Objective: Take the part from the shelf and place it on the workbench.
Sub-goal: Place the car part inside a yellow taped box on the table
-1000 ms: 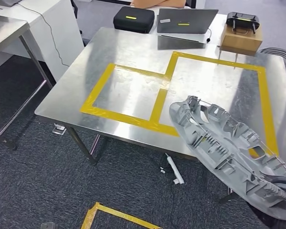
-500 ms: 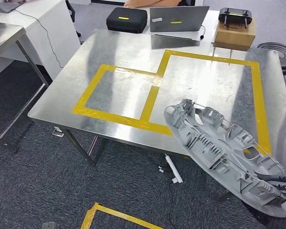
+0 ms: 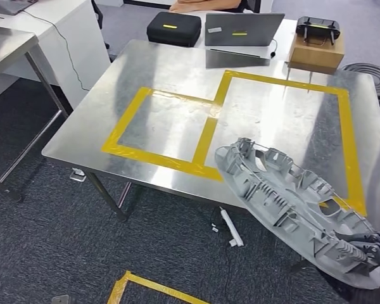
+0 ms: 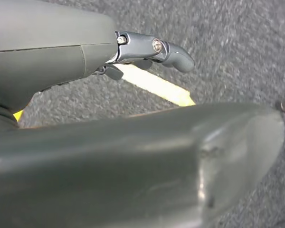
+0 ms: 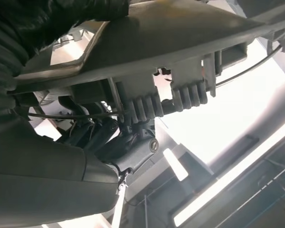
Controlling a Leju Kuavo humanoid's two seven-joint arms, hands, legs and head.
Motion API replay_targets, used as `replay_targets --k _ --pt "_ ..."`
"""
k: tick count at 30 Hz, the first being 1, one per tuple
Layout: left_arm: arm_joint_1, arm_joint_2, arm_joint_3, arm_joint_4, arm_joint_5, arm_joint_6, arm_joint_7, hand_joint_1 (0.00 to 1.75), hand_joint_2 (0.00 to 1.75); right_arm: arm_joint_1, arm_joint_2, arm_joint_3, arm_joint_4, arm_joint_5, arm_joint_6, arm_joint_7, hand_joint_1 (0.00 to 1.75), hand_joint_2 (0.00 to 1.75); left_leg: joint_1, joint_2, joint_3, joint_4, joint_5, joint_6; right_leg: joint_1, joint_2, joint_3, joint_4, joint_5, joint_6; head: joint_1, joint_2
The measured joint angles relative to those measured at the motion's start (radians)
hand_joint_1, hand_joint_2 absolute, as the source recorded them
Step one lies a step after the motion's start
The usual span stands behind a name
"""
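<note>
A large grey ribbed plastic part [image 3: 284, 196] hangs tilted over the near right edge of the steel workbench [image 3: 145, 76], its far tip above the right yellow-taped rectangle [image 3: 350, 145]. My right hand [image 3: 372, 246] grips the part's near end at the lower right. In the right wrist view the dark fingers [image 5: 109, 135] curl round the part's [image 5: 169, 33] ribbed underside. A smaller yellow-taped rectangle [image 3: 130, 114] lies on the bench's left half. My left hand [image 4: 62, 52] hangs over the dark carpet with its fingers [image 4: 159, 47] stretched out and nothing in them.
Along the bench's far edge sit a black case [image 3: 173, 28], a grey laptop [image 3: 243, 28] and a cardboard box [image 3: 317, 54] bearing a controller. A person's arm [image 3: 202, 5] rests behind them. A black coil lies right, two tables [image 3: 49, 38] left. Yellow floor tape [image 3: 154, 288] lies near.
The whole picture has swayed slightly left and back, so the camera moved. The part stays in my right hand, a little lower and further left in the picture.
</note>
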Motion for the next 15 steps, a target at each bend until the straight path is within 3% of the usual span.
replay_targets --k 1,2,3,5,6,8,9,12,14,15 --pt "0.000 0.000 0.000 0.000 0.000 0.000 0.000 0.00 0.00 -0.001 -0.002 0.002 0.002 0.000 0.000 0.001 1.75 1.75 0.004 0.000 0.004 0.005 -0.008 -0.010 -0.003 0.000 0.025 -0.057 0.030 0.010 0.001 0.000" --pt "0.000 0.001 0.000 0.000 0.001 0.001 0.001 0.00 0.00 -0.002 -0.003 0.003 0.004 0.000 -0.002 0.002 1.75 1.75 0.007 -0.001 0.006 0.014 -0.017 -0.020 -0.004 -0.002 0.046 -0.109 0.039 0.011 0.005 0.000" --pt "-0.001 0.002 0.000 -0.001 0.001 0.002 0.001 0.00 0.00 -0.002 -0.005 0.005 0.005 0.000 -0.004 0.003 1.75 1.75 0.007 -0.001 0.006 0.022 -0.025 -0.029 -0.003 -0.002 0.060 -0.139 0.040 0.002 0.008 0.000" --pt "-0.001 0.004 0.001 -0.001 0.002 0.004 0.001 0.00 0.00 0.000 -0.007 0.008 0.007 0.001 -0.008 0.005 1.75 1.75 0.004 0.000 0.008 0.034 -0.038 -0.041 0.001 -0.001 0.063 -0.144 0.017 -0.033 0.007 0.000" --pt "-0.001 0.004 0.001 -0.001 0.002 0.004 0.002 0.00 0.00 0.001 -0.008 0.008 0.007 0.001 -0.010 0.007 1.75 1.75 0.005 0.000 0.008 0.037 -0.042 -0.045 0.001 0.002 0.067 -0.137 0.018 -0.048 0.002 0.000" --pt "-0.003 0.003 0.001 -0.001 0.001 0.004 0.002 0.00 0.00 0.003 -0.008 0.009 0.008 0.002 -0.010 0.008 1.75 1.75 0.007 -0.003 -0.008 0.083 -0.043 -0.052 0.002 0.005 0.081 -0.133 0.009 -0.060 -0.004 0.000" --pt "-0.004 0.003 0.001 -0.001 0.001 0.004 0.002 0.00 0.00 0.003 -0.008 0.010 0.008 0.002 -0.011 0.008 1.75 1.75 0.008 -0.004 -0.038 0.135 -0.047 -0.054 0.004 0.007 0.093 -0.133 0.002 -0.064 -0.006 0.000" --pt "-0.003 0.002 0.001 -0.001 0.002 0.004 0.002 0.00 0.00 -0.001 -0.008 0.012 0.008 0.002 -0.011 0.007 1.75 1.75 -0.001 -0.006 -0.171 0.326 -0.109 -0.046 0.014 0.011 0.125 -0.133 -0.025 -0.077 -0.011 0.000" --pt "0.001 0.002 0.001 -0.001 0.003 0.004 0.002 0.00 0.00 -0.001 -0.008 0.014 0.008 0.002 -0.011 0.008 1.75 1.75 -0.014 -0.007 -0.223 0.352 -0.132 -0.027 0.024 0.015 0.153 -0.136 -0.046 -0.085 -0.011 0.000" --pt "0.003 0.002 0.001 -0.001 0.003 0.003 0.002 0.00 0.00 -0.001 -0.009 0.015 0.008 0.002 -0.011 0.008 1.75 1.75 -0.024 -0.009 -0.229 0.318 -0.115 -0.012 0.030 0.017 0.168 -0.141 -0.057 -0.088 -0.012 0.000"
